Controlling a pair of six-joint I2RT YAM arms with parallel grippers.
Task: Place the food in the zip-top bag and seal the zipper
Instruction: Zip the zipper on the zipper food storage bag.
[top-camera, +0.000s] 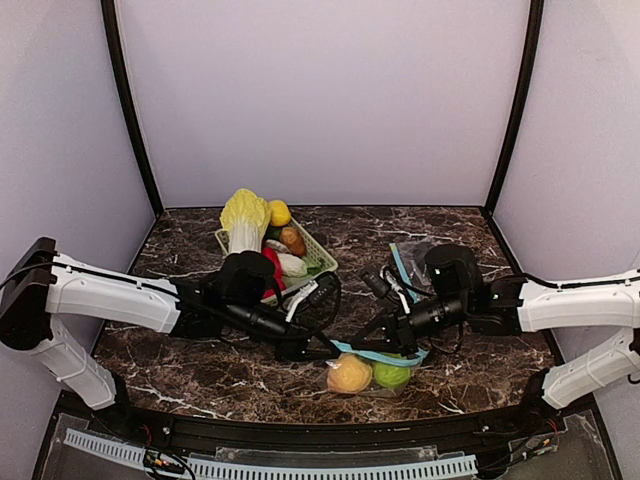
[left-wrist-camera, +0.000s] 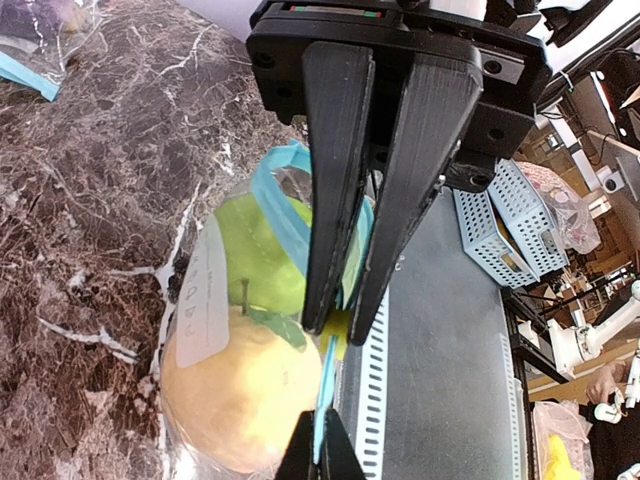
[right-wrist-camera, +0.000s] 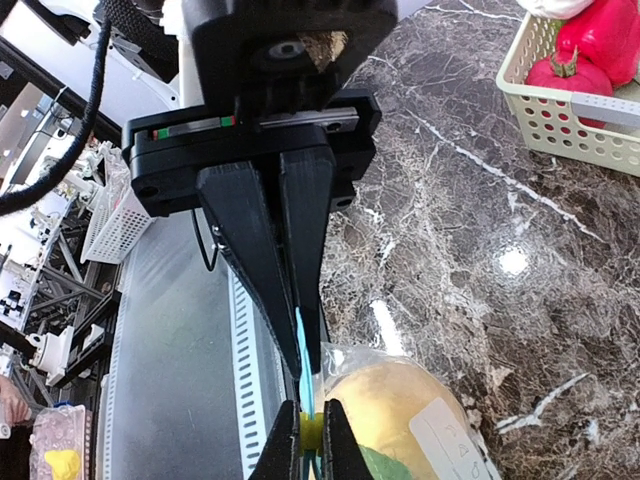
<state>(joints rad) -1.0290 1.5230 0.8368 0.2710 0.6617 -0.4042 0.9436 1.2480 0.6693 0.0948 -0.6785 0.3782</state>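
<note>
A pale green slotted basket (top-camera: 322, 258) stands toward the back left of the dark marble table (top-camera: 200, 370). A pale yellow-white cabbage (top-camera: 245, 220) stands at its far left corner, with a small yellow fruit (top-camera: 280, 212) just beside it. Red peppers (top-camera: 273, 268) lie in the near part, close to an orange-brown piece (top-camera: 293, 240) and a whitish piece (top-camera: 291, 264), perhaps a radish.

Dark marble table (top-camera: 200, 370), green basket (top-camera: 316, 259), filled zip-top bag (top-camera: 380, 357)

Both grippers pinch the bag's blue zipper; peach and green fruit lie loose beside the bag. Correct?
No. The peach and green fruit are inside the bag, seen through its clear wall in the left wrist view. Left gripper and right gripper both pinch the blue zipper.
</note>
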